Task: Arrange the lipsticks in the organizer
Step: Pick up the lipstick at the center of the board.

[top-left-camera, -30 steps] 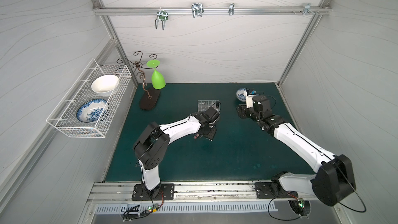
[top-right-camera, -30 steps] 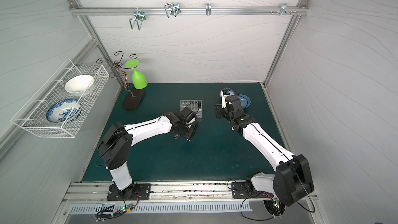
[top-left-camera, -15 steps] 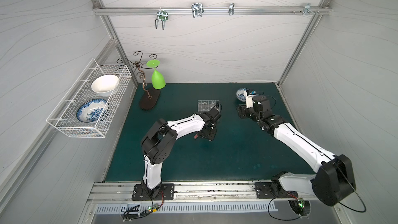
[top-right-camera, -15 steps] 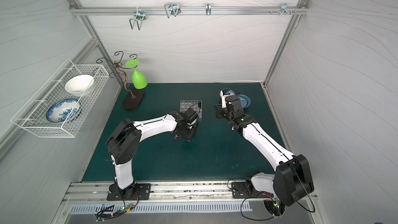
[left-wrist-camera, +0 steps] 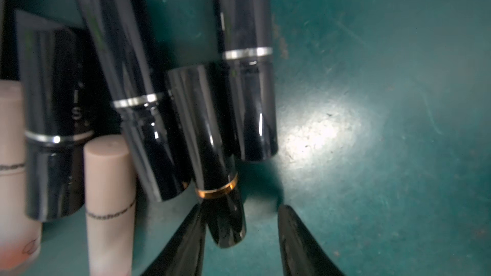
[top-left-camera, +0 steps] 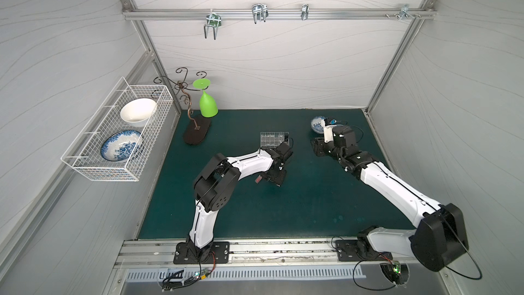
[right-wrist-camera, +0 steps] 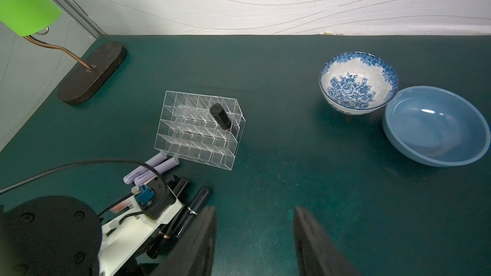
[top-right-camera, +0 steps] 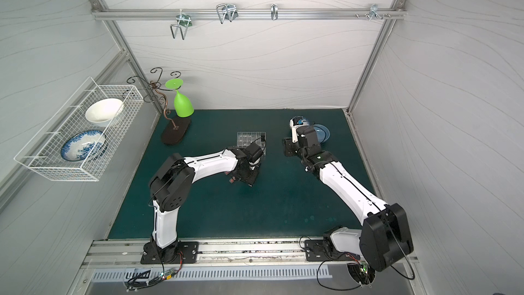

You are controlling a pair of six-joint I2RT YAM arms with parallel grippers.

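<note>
We're low over the green mat [top-left-camera: 312,208] with the left gripper [left-wrist-camera: 240,207]. Its jaws stand apart around the end of a gold-banded black lipstick [left-wrist-camera: 212,142]. One finger [left-wrist-camera: 183,240] is right against the tube, and we see bare mat between the tube and the far finger.

That tube lies in the heap of loose lipsticks just in front of the organizer [right-wrist-camera: 198,128]. Three silver-banded black lipsticks [left-wrist-camera: 148,142] lie alongside it, with two pale pink lipsticks [left-wrist-camera: 109,195] at the side.

From the right wrist view we also spot two lilac lipsticks [right-wrist-camera: 152,168] lying flat, just beside the organizer. The organizer sits toward the back edge of the mat, about midway along it, and one black lipstick [right-wrist-camera: 220,116] leans in one of its cells.

Over to the right gripper [right-wrist-camera: 254,208]: it hangs above bare mat, jaws wide, nothing between them. A flowered bowl [right-wrist-camera: 357,83] and a blue bowl [right-wrist-camera: 435,128] sit side by side near the back right corner.
</note>
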